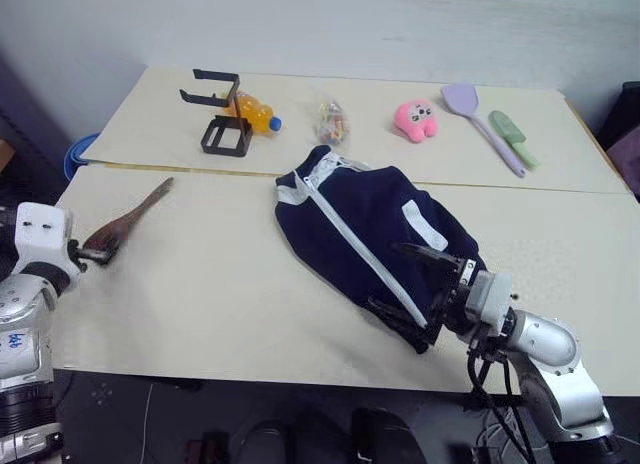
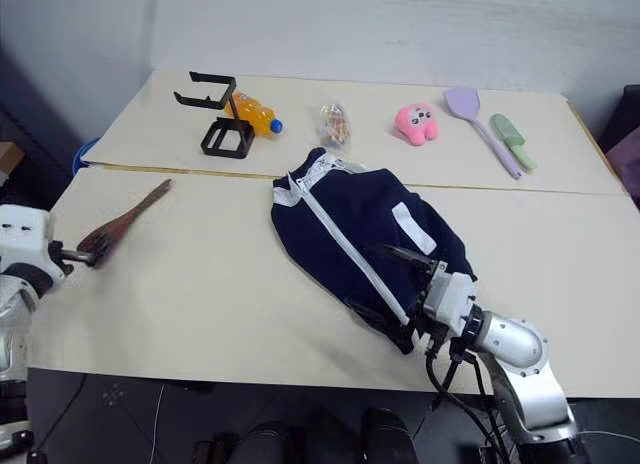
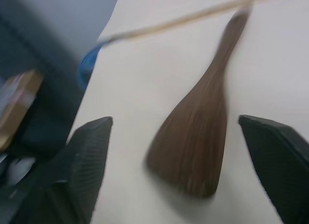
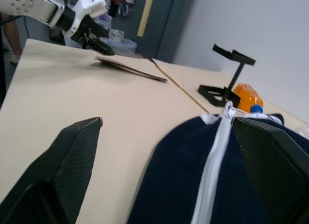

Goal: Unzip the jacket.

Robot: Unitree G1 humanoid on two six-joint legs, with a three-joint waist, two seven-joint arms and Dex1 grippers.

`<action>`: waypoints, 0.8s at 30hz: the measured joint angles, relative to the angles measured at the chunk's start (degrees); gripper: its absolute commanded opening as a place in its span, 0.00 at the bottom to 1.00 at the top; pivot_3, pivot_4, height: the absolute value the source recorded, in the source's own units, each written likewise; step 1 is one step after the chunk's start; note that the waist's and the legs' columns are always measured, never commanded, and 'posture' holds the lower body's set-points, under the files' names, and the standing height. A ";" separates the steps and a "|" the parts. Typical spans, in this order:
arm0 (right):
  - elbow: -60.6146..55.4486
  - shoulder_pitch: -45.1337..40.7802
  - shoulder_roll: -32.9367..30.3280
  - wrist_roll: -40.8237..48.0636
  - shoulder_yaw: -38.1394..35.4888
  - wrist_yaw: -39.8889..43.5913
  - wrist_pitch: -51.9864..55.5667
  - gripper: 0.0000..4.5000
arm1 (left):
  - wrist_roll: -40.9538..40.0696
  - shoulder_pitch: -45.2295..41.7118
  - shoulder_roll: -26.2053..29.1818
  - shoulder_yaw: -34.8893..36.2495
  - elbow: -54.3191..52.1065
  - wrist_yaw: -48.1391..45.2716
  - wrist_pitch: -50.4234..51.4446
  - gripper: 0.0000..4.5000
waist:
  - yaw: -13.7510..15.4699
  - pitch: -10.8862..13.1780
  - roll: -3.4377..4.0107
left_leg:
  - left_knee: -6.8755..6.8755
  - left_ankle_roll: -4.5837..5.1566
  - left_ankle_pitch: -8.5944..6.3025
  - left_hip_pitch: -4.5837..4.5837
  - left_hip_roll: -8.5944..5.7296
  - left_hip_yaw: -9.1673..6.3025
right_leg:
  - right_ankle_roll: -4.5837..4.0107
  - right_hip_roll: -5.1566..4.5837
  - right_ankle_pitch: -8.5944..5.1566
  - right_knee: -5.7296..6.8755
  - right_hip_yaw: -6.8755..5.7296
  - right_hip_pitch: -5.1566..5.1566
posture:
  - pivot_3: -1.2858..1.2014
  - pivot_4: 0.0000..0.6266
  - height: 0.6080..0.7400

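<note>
A navy jacket (image 1: 365, 234) with a white zipper stripe lies mid-counter (image 1: 220, 284), collar toward the far side. The right gripper (image 1: 428, 289) rests at its near hem, jaws wide and empty. The left gripper (image 3: 183, 180) hovers, jaws wide, around a wooden spatula (image 1: 128, 222).

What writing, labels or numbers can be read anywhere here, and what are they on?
No text can be read.
The orange bottle: any label is too small to make out.
The snack packet: its print is too small to read.
The jacket: its white patches look blank.
The black stand, pink plush toy and wooden spatula: no markings visible.
</note>
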 measured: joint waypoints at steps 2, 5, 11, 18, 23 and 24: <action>-2.89 1.43 -2.16 -1.87 -0.05 -2.39 5.20 1.00 | -0.94 0.28 0.60 -1.20 -0.88 -5.41 -6.81 1.00 | -0.12 0.00 0.00 | 0.00 -0.01 0.00 -0.01 0.03 0.07 | 0.00 0.05 0.00 -0.02 0.00 -0.02 | 0.52 0.24 1.00; -7.23 2.68 -3.26 -4.36 1.03 -6.42 14.10 1.00 | -0.66 -0.11 3.63 -8.62 -2.53 -16.85 -16.83 1.00 | -0.10 0.01 0.04 | 0.00 -0.01 0.01 0.03 0.02 0.14 | 0.00 0.07 0.00 -0.04 0.02 0.00 | 0.52 0.24 1.00; -9.90 3.31 -3.25 -11.51 5.44 -13.30 26.01 1.00 | 6.89 -13.36 0.48 -25.89 8.18 -27.12 -30.53 1.00 | 0.60 0.02 0.04 | 0.03 0.11 0.08 -0.05 -0.18 0.17 | 0.02 0.18 0.01 0.03 -0.49 -0.03 | 0.52 0.24 1.00; -11.40 5.97 -2.20 -20.80 6.82 -21.84 31.05 0.72 | 25.11 -36.75 -10.11 -42.09 36.87 -20.21 -43.53 1.00 | 1.46 0.02 -0.01 | 0.04 0.53 0.23 -0.34 -0.60 0.12 | 0.40 0.13 0.22 -0.17 -0.56 -0.07 | 0.52 0.24 1.00; -12.89 9.49 -2.08 -24.31 5.60 -24.60 30.84 0.36 | 34.67 -48.51 -14.99 -49.01 53.20 -10.13 -49.61 1.00 | 1.58 0.02 -0.08 | 0.06 0.76 0.31 -0.44 -0.71 0.05 | 0.66 0.04 0.36 -0.47 -0.58 0.06 | 0.52 0.24 1.00; -13.26 9.99 -2.02 -24.40 5.17 -24.69 30.84 0.27 | 35.44 -49.38 -15.41 -49.59 54.79 -8.94 -50.40 0.96 | 1.61 0.02 -0.08 | 0.06 0.78 0.32 -0.41 -0.70 0.00 | 0.70 0.04 0.38 -0.51 -0.60 0.12 | 0.52 0.24 1.00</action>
